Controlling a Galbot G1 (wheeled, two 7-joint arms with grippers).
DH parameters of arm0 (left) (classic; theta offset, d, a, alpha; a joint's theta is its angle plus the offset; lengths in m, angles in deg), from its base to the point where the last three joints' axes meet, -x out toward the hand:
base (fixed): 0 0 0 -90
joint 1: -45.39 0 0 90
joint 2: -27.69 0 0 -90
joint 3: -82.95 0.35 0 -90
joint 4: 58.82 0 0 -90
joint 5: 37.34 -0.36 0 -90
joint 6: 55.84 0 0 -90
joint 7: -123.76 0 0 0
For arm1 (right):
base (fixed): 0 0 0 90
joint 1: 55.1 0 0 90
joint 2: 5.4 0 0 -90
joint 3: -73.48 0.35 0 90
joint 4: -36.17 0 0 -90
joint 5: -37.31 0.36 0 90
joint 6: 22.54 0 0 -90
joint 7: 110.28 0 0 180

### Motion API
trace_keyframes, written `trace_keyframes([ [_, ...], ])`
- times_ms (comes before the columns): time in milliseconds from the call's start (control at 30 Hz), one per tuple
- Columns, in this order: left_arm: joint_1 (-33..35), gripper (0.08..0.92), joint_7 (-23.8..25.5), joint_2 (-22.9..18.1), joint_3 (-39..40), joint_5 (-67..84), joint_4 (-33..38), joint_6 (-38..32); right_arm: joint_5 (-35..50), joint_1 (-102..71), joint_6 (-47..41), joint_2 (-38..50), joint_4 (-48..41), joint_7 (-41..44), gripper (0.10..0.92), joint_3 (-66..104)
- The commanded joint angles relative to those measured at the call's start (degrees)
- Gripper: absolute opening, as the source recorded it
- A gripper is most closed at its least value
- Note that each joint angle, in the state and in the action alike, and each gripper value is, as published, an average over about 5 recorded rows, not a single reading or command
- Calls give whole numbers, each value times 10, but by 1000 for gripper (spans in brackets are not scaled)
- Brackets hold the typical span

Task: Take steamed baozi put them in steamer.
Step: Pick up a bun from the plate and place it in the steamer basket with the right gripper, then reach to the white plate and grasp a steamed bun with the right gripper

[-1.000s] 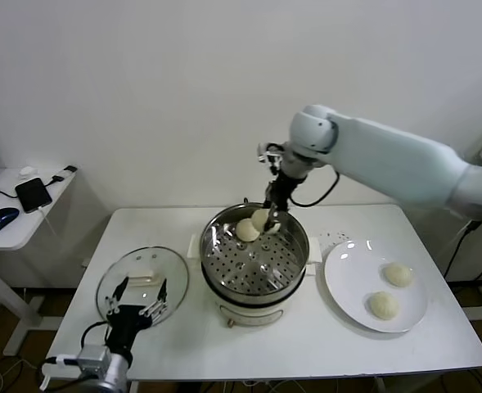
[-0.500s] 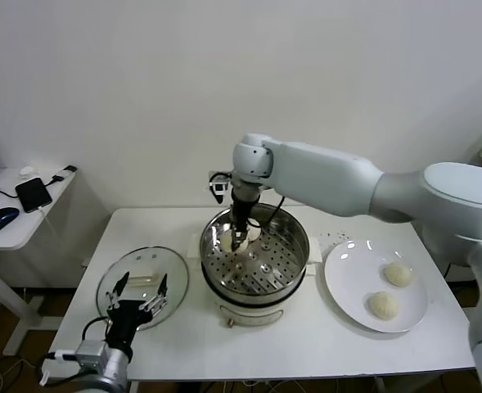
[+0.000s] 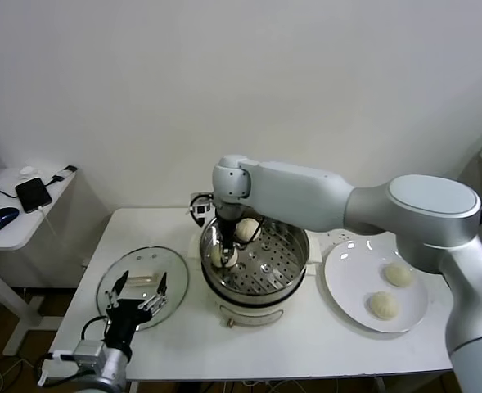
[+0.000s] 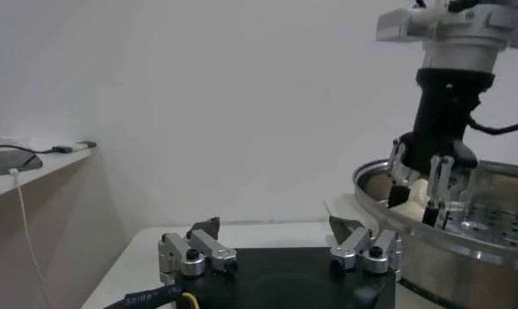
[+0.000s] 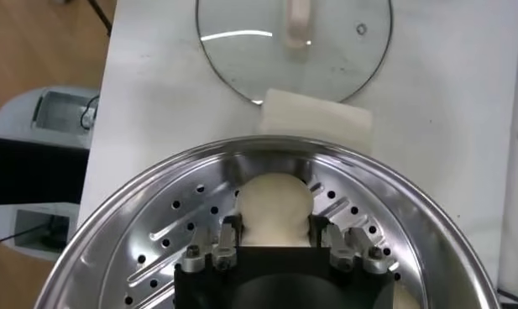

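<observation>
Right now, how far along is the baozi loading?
Done: one baozi sits in the steamer. In hand: the right gripper sets a second on the tray, fingers either side. Left: two on the plate. Left gripper idles open by the lid.

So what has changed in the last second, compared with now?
The right claw carried a baozi from the steamer's far rim to its left side, lowered it onto the tray and began opening. The other bun, two on the plate, the lid and the left claw stayed.
</observation>
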Motion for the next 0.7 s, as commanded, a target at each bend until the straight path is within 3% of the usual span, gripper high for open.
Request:
trace_keyframes([
  [33, 3, 823, 0, 0, 1, 0, 4, 0, -9, 7, -22, 17, 34, -1, 680, 9],
  [233, 9, 823, 0, 0, 0, -1, 9, 0, -34, 50, -4, 118, 128, 30, 811, 35],
  [433, 13, 823, 4, 0, -1, 14, 11, 6, -87, 81, 52, 297, 245, 86, 822, 77],
  [700, 21, 823, 10, 3, -7, 28, 12, 12, -157, 63, 173, 545, 317, 196, 823, 143],
])
